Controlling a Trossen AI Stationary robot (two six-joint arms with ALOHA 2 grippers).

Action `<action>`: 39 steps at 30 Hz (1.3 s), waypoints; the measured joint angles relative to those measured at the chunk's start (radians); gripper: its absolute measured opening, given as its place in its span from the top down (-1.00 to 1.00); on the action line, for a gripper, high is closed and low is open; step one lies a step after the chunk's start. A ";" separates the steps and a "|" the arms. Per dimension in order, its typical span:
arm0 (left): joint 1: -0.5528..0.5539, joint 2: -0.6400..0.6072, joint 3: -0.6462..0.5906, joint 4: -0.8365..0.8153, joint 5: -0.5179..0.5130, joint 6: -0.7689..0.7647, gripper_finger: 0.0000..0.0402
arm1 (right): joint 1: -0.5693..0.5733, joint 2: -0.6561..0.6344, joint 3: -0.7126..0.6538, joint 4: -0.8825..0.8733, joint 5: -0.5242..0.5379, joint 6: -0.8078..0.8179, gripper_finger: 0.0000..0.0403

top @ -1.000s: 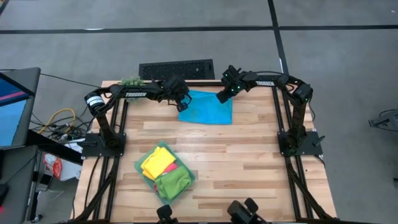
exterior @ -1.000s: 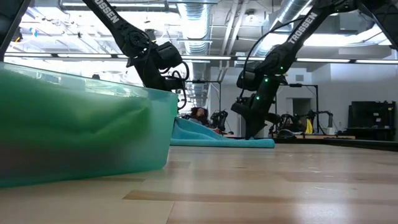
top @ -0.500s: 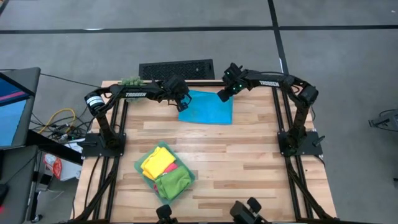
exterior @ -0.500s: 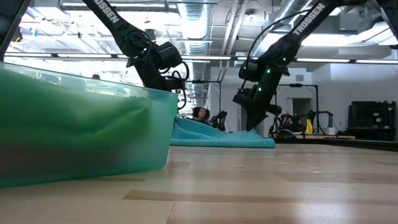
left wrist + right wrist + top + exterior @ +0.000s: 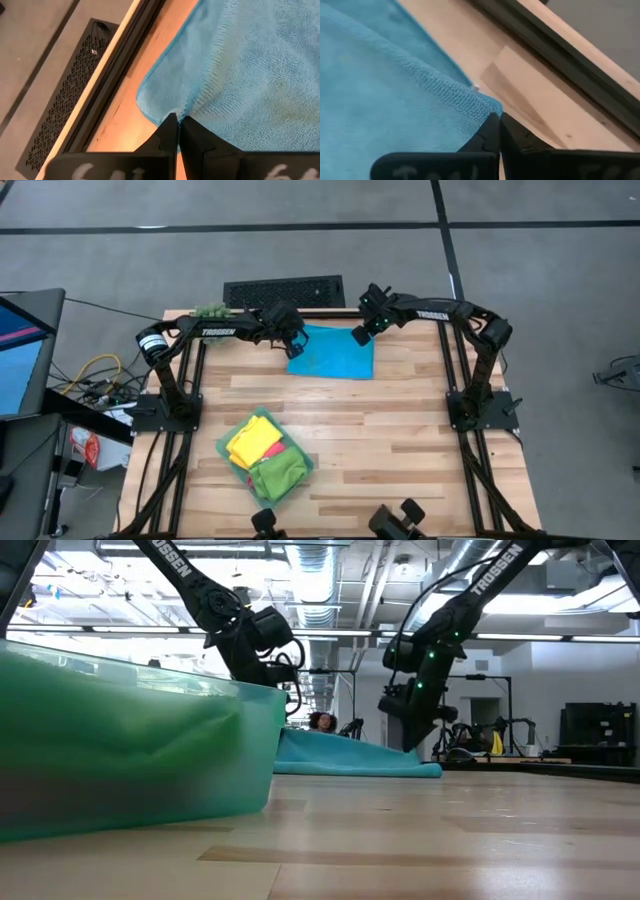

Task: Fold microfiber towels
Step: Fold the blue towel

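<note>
Wooden table (image 5: 400,430); blue towel (image 5: 335,355); teal tray (image 5: 228,442)

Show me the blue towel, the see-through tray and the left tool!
blue towel (image 5: 335,355): high view, its flat middle.
tray (image 5: 224,448): high view, its rim.
left tool (image 5: 178,121): left wrist view, between its fingertips.

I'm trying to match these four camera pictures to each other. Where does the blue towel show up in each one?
High view: the blue towel lies at the table's far edge, between both arms.
Low view: a flat teal strip at mid-picture, behind the tray.
Left wrist view: fills the upper right.
Right wrist view: fills the left.
Shared landmark: the wooden table.
</note>
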 joint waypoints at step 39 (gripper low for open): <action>0.014 0.114 0.088 0.005 -0.051 -0.035 1.00 | -0.003 -0.002 0.000 -0.048 0.051 -0.007 0.86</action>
